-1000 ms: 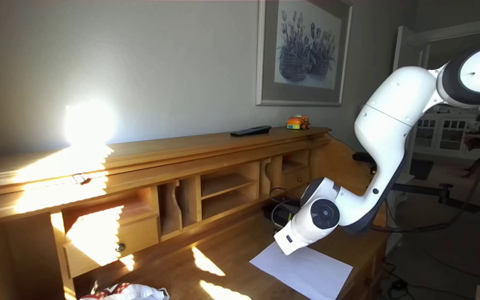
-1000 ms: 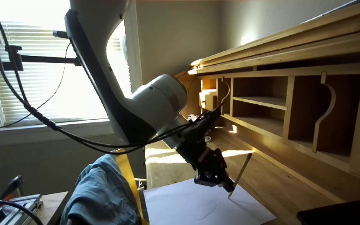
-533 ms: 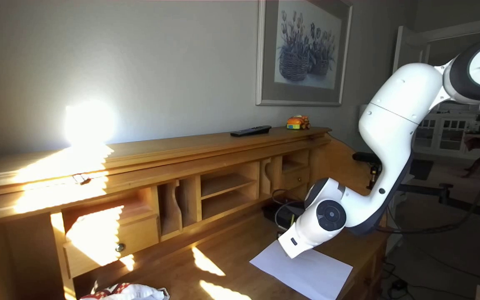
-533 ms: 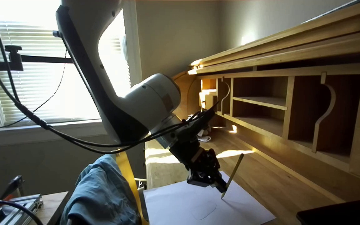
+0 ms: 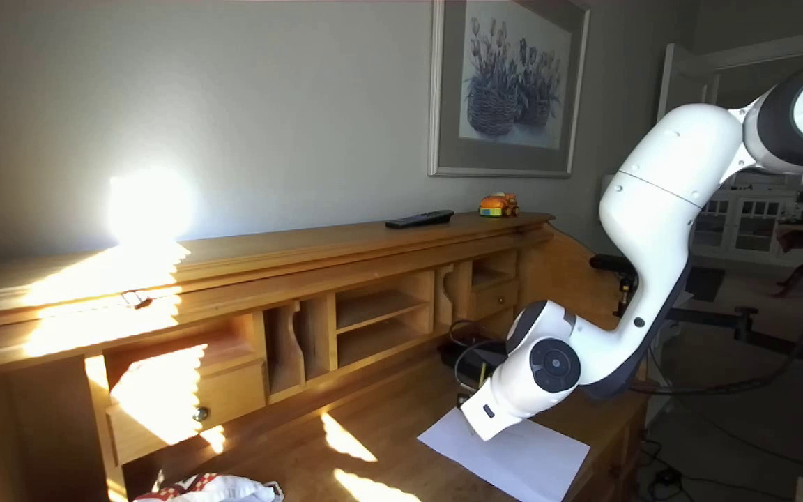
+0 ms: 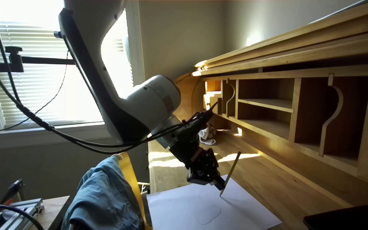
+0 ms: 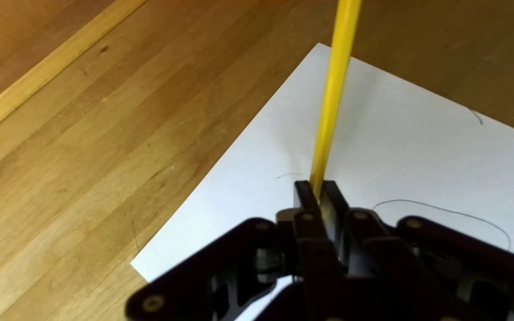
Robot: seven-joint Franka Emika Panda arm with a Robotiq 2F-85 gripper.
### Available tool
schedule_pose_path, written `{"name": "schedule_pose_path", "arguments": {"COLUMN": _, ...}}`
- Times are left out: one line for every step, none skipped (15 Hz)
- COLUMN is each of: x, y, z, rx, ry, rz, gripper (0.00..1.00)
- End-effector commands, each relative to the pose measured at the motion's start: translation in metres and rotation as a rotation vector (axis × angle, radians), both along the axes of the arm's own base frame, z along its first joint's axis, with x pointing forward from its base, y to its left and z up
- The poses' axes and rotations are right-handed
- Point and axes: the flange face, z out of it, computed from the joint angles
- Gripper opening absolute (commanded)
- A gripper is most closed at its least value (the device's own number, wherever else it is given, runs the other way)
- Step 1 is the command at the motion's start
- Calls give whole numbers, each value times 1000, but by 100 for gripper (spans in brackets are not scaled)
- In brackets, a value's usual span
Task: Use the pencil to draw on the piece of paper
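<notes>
The yellow pencil is pinched near its lower end between the fingertips of my gripper, its shaft leaning up and away in the wrist view. In an exterior view the pencil slants, and its point seems to touch the white piece of paper, where it meets its shadow. From the wrist camera the point is hidden behind the fingers. Flat on the desk, the paper carries a long thin curve, a short faint arc beside the fingertips and a small mark at its far edge.
Desk cubbyholes rise behind the paper. A flat black object lies at the near right of an exterior view. A chair with blue cloth stands beside the desk. A red-and-white cloth lies on the desktop.
In an exterior view my gripper and the pencil have shifted leftward, then slightly farther off, with the pencil's point staying at the paper. The grip on the pencil is unchanged.
</notes>
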Motion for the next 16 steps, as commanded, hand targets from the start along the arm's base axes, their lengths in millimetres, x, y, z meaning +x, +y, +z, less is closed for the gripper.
{"name": "schedule_pose_path", "arguments": {"x": 4, "y": 8, "z": 0, "rx": -6, "ry": -9, "rz": 25, "gripper": 2}}
{"name": "schedule_pose_path", "arguments": {"x": 6, "y": 9, "z": 0, "rx": -4, "ry": -11, "rz": 25, "gripper": 2}}
{"name": "schedule_pose_path", "arguments": {"x": 8, "y": 9, "z": 0, "rx": -6, "ry": -14, "rz": 27, "gripper": 2}}
{"name": "schedule_pose_path", "arguments": {"x": 11, "y": 9, "z": 0, "rx": -7, "ry": -17, "rz": 26, "gripper": 2}}
{"name": "schedule_pose_path", "arguments": {"x": 12, "y": 9, "z": 0, "rx": -7, "ry": -18, "rz": 26, "gripper": 2}}
{"name": "schedule_pose_path", "arguments": {"x": 15, "y": 8, "z": -1, "rx": -8, "ry": -20, "rz": 24, "gripper": 2}}
{"name": "schedule_pose_path", "arguments": {"x": 17, "y": 7, "z": -1, "rx": -6, "ry": -21, "rz": 20, "gripper": 2}}
{"name": "schedule_pose_path", "arguments": {"x": 19, "y": 6, "z": -1, "rx": -7, "ry": -23, "rz": 16, "gripper": 2}}
{"name": "schedule_pose_path", "arguments": {"x": 20, "y": 5, "z": -2, "rx": -8, "ry": -24, "rz": 14, "gripper": 2}}
{"name": "schedule_pose_path", "arguments": {"x": 22, "y": 3, "z": -2, "rx": -11, "ry": -26, "rz": 11, "gripper": 2}}
{"name": "schedule_pose_path", "arguments": {"x": 24, "y": 1, "z": -3, "rx": -13, "ry": -27, "rz": 7, "gripper": 2}}
{"name": "schedule_pose_path", "arguments": {"x": 25, "y": 0, "z": -3, "rx": -14, "ry": -28, "rz": 2, "gripper": 2}}
{"name": "schedule_pose_path", "arguments": {"x": 27, "y": -3, "z": -4, "rx": -16, "ry": -30, "rz": -4, "gripper": 2}}
{"name": "schedule_pose_path", "arguments": {"x": 28, "y": -5, "z": -4, "rx": -17, "ry": -32, "rz": -8, "gripper": 2}}
{"name": "schedule_pose_path", "arguments": {"x": 30, "y": -7, "z": -5, "rx": -20, "ry": -33, "rz": -13, "gripper": 2}}
{"name": "schedule_pose_path", "arguments": {"x": 31, "y": -9, "z": -5, "rx": -23, "ry": -34, "rz": -18, "gripper": 2}}
